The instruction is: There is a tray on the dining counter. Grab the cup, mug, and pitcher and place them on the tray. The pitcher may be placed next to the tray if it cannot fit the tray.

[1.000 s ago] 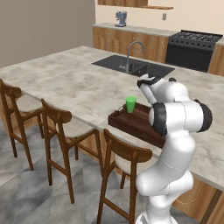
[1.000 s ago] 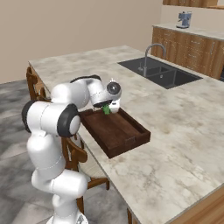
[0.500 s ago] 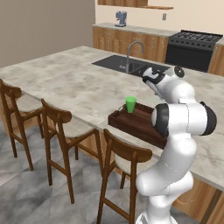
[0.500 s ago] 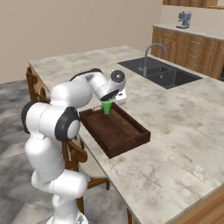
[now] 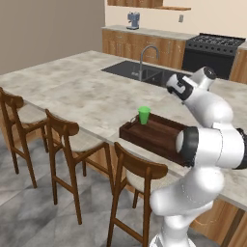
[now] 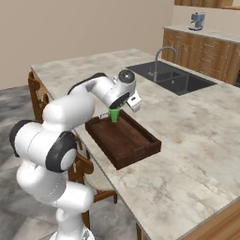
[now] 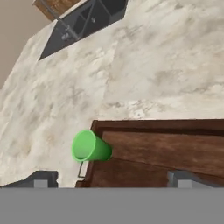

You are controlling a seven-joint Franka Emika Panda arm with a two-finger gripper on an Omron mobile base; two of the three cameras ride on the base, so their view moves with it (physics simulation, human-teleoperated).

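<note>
The small bright green tapered cup (image 5: 144, 115) is seen upright in the far left corner of the dark brown wooden tray (image 5: 159, 137). The two-finger gripper (image 7: 111, 178) is held above it with jaws spread wide, nothing gripped. The mug and pitcher are judged still to be fetched.

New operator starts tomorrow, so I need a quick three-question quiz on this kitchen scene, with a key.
1. True or false: the green cup stands upright inside the tray.
2. The gripper is: A) open, holding nothing; B) shut on the cup; C) shut on the faucet.
3. Fill in: the tray rests on the dining ____.

Key: 1 true; 2 A; 3 counter.
</note>
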